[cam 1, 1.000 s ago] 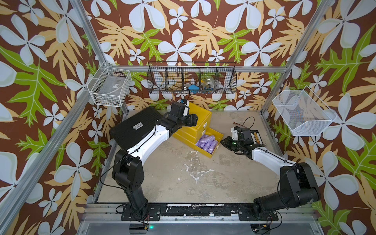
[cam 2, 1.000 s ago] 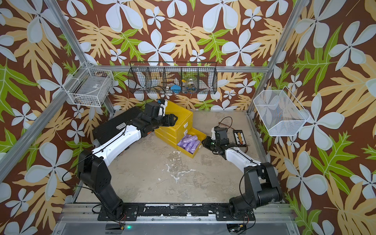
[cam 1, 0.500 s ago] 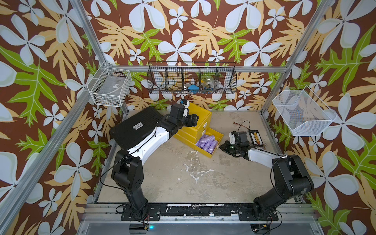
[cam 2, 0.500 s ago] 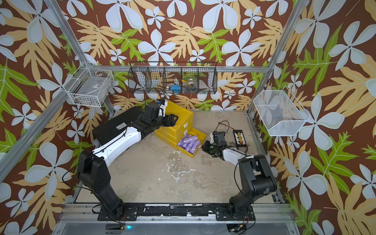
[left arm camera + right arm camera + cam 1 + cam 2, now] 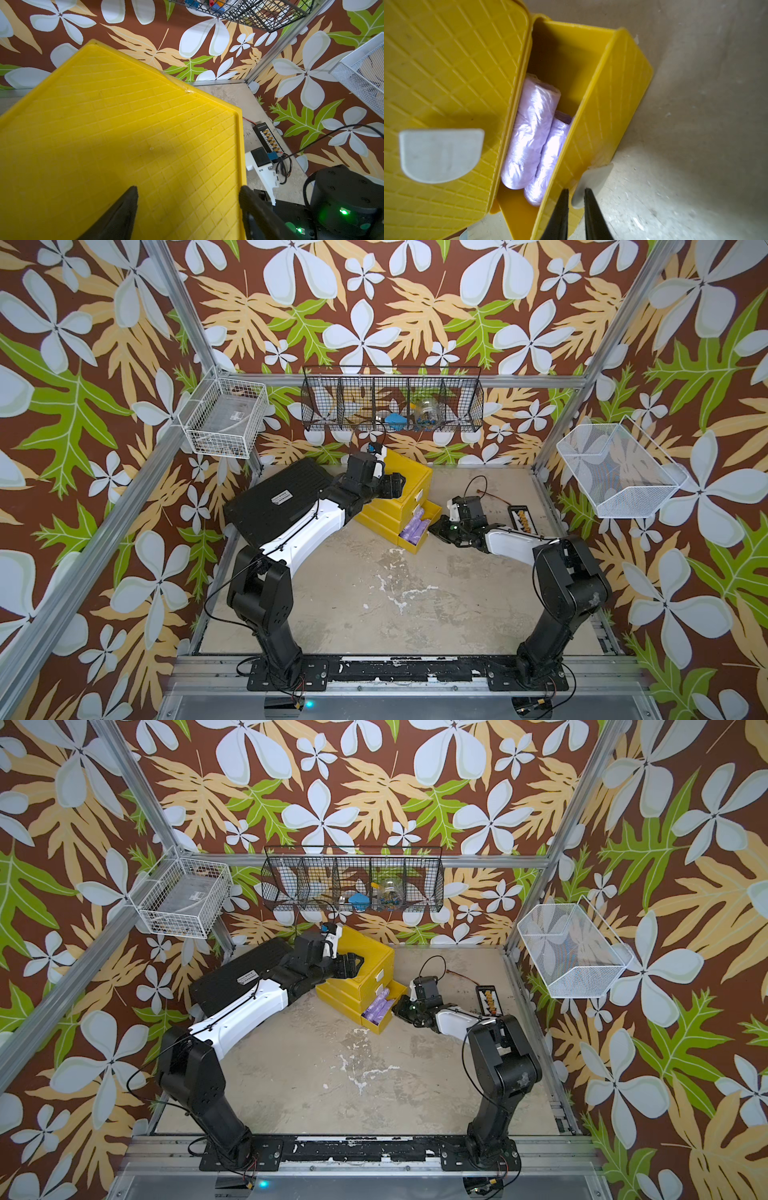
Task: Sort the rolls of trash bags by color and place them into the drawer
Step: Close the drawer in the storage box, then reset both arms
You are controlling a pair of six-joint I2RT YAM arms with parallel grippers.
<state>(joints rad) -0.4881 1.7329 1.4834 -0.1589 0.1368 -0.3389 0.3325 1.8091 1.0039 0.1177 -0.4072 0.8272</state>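
**Closing the lilac drawer.** A yellow plastic three-drawer cabinet (image 5: 409,481) stands at the far centre of the stained grey worktop (image 5: 374,593). Its bottom drawer (image 5: 602,99) is pulled out toward the right. The lilac rolls of crinkly film trash bags (image 5: 529,133) lie inside it side by side. No green or blue rolls show in any view. The two drawers above are closed.

The left pincer (image 5: 187,189) is spread wide over the cabinet's ribbed top, one tip near the front edge. It probably steadies the light cabinet so it cannot slide. The right pincer (image 5: 576,190) reaches in low from the right, its tips drawn close on the drawer's pale handle tab (image 5: 593,176). A grip there suits pushing the drawer shut.
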